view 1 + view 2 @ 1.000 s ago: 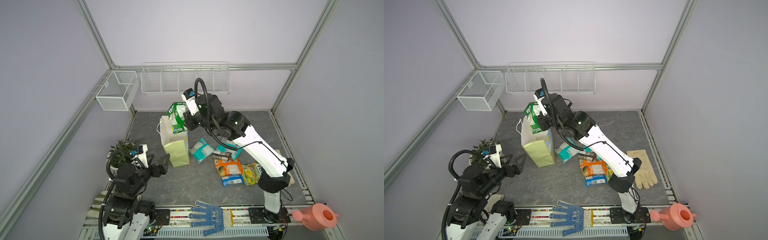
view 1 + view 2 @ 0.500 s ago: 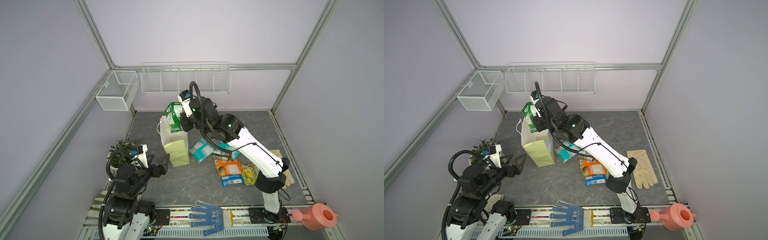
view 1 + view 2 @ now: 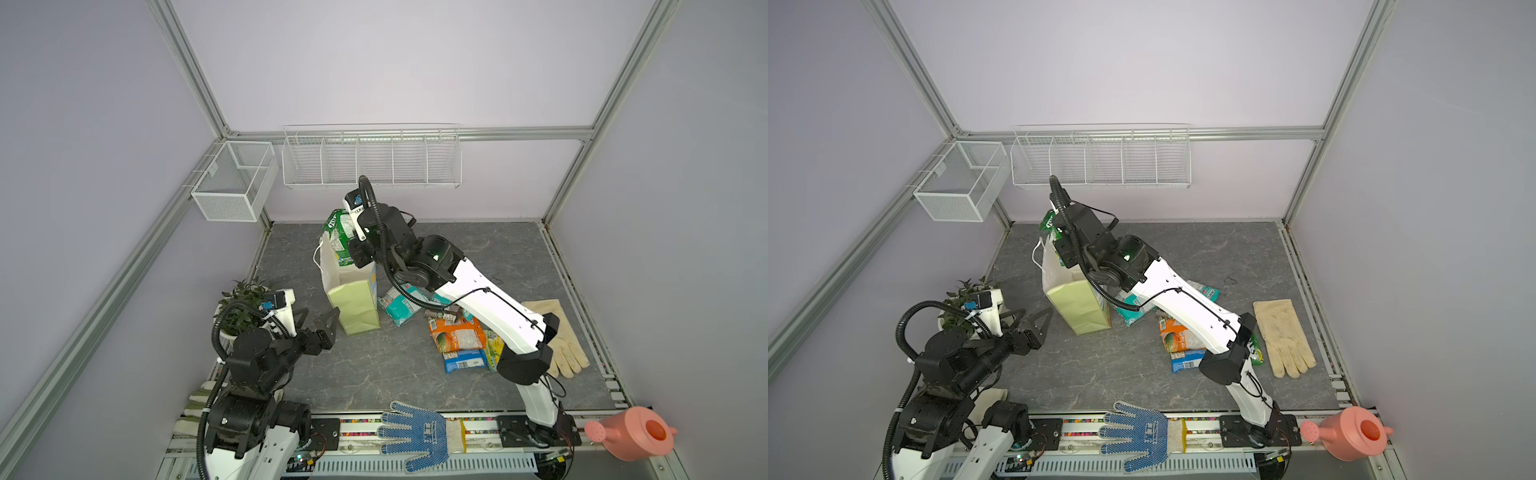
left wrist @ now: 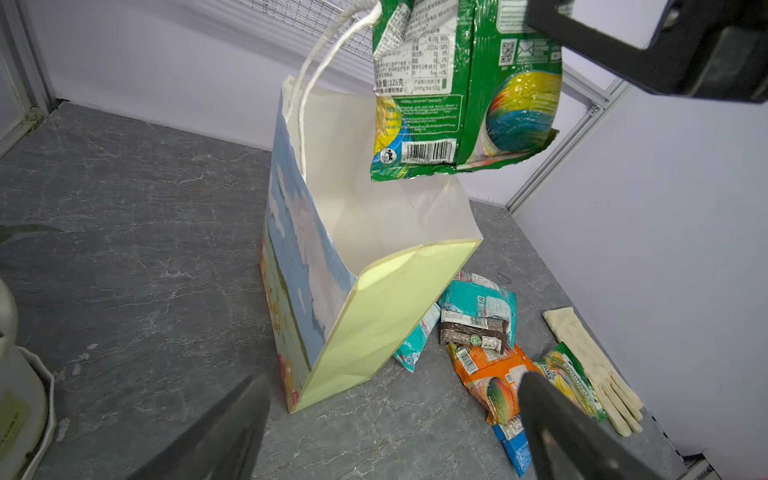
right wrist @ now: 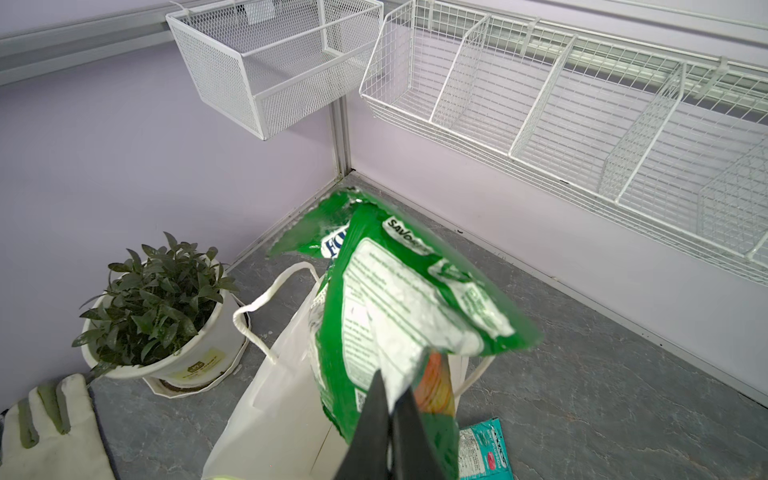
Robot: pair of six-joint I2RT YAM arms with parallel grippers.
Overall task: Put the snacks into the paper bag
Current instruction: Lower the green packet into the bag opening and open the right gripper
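Green packet, one of the snacks, hangs over the paper bag; the others lie on the grey table. Furthest left stands a potted plant. Next to it the left gripper hovers well above the table, just beside the bag's pale yellow-green side panel, its jaws spread wide with nothing between them. The bag stands upright with its mouth open, its white inner face showing and a string handle looping off the rim.

Over that mouth the right gripper has its jaws pressed together on the green packet's edge. The packet's long axis runs roughly upright, barcode end down, so the bag's opening lies straight below the jaws. In the left wrist view the lower edge looks about level with the rim, though I cannot tell whether it has passed inside. My reading is that the coming move belongs to the right arm: lower along that axis, then let go. The left arm is beside the bag and could steady it.

Right of the bag lie a teal packet just beside its foot, a brown bar, an orange packet, a blue packet and a yellow-green packet, bunched together. Cream gloves lie beyond them.
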